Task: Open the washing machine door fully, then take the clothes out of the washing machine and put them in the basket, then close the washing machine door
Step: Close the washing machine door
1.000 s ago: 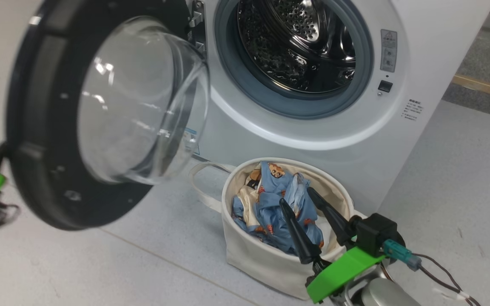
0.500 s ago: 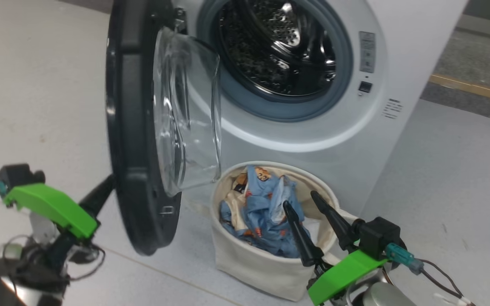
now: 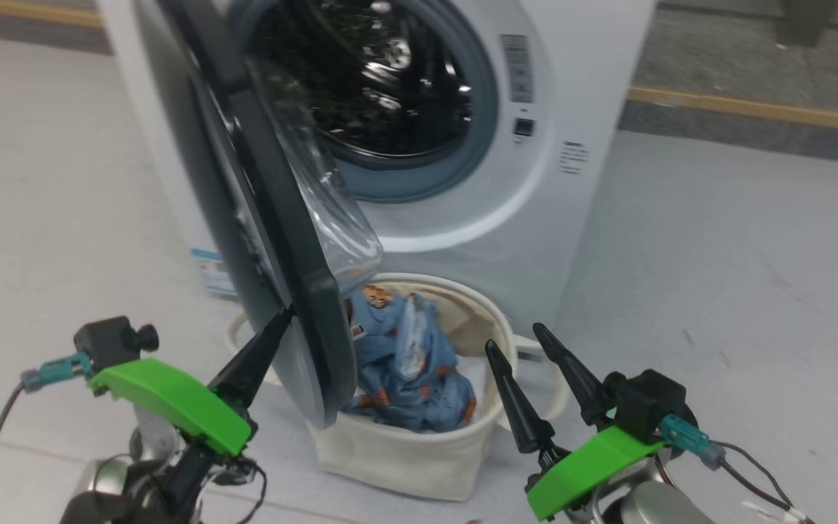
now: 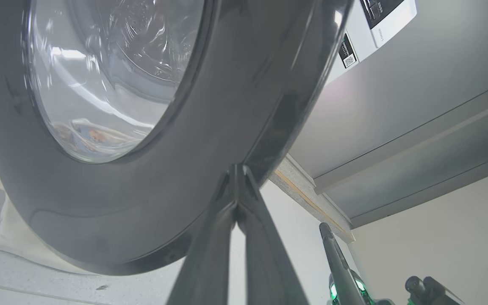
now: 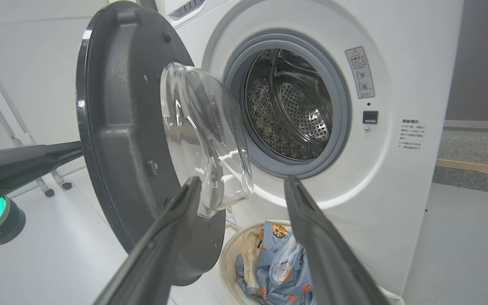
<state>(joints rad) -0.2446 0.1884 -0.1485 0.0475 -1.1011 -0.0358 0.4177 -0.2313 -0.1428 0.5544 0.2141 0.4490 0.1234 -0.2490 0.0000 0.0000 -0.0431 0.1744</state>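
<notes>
The left end effector (image 3: pixel 277 327) is staying fully pinched, holding nothing, and is pressing its joined tips low on the outer black rim of the washing machine door (image 3: pixel 281 211). A second ago the door was hanging wide open, its glass bowl facing the head camera, with this end effector barely showing at the left edge. Now the door is swinging right toward the washing machine (image 3: pixel 506 218), roughly half shut, its lower edge passing close by the left side of the basket (image 3: pixel 390 458). The head camera is also turning, so part of that shift is its own. The right end effector (image 3: pixel 513 338) is hovering spread wide and empty by the basket's right rim, clear of the door. The clothes (image 3: pixel 404 364) are lying heaped in the basket on the floor (image 3: pixel 717 255), and the drum (image 3: pixel 375 80) is looking empty. I am judging the unloading finished and the closing push under way, with the door not yet latched.
</notes>
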